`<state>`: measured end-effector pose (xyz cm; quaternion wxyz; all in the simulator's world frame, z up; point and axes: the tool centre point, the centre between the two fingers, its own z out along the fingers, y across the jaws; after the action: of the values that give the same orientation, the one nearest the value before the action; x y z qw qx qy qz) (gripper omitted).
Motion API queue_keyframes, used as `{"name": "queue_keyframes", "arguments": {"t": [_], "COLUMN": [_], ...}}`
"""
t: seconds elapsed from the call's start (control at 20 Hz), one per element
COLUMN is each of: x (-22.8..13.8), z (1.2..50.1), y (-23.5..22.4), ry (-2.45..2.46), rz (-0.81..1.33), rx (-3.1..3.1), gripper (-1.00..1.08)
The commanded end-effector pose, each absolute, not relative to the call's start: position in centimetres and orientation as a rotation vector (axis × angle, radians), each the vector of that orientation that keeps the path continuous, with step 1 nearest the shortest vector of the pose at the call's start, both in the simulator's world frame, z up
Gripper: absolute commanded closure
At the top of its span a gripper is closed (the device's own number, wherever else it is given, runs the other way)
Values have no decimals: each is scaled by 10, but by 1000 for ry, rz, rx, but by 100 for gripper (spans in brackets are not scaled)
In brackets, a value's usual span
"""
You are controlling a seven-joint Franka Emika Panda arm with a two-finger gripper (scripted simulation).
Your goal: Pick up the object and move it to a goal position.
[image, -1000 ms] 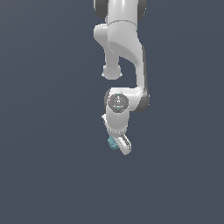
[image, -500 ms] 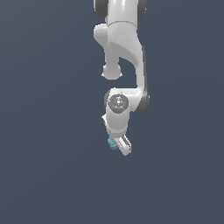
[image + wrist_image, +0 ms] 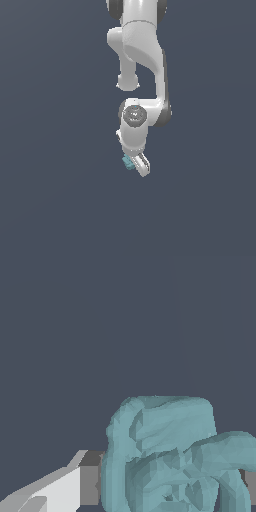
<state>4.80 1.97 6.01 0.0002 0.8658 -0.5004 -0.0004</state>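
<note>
The object is a small pale teal blocky lump. In the exterior view it sits between the fingers of my white gripper, at the lower end of the arm, mostly hidden by the hand. In the wrist view the object fills the near field, bumpy and ridged, with a white and grey finger pressed against one side; the other finger barely shows at the frame edge. The gripper is shut on the object.
The white arm reaches down from the top of the exterior view. Around it is only a flat dark grey-blue surface, with no other objects or edges in view.
The gripper with the object has shifted very slightly between the earlier frames and now; the grasp is unchanged.
</note>
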Motion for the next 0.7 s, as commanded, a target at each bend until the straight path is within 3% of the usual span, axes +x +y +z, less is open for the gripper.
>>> {"name": "queue_keyframes", "arguments": {"t": [0.0, 0.65], "x": [48, 38], "z": [70, 185], "y": [18, 2], "ry": [-1572, -1574], "rz": [1, -1], "rx": [2720, 2720], "gripper": [108, 108]}}
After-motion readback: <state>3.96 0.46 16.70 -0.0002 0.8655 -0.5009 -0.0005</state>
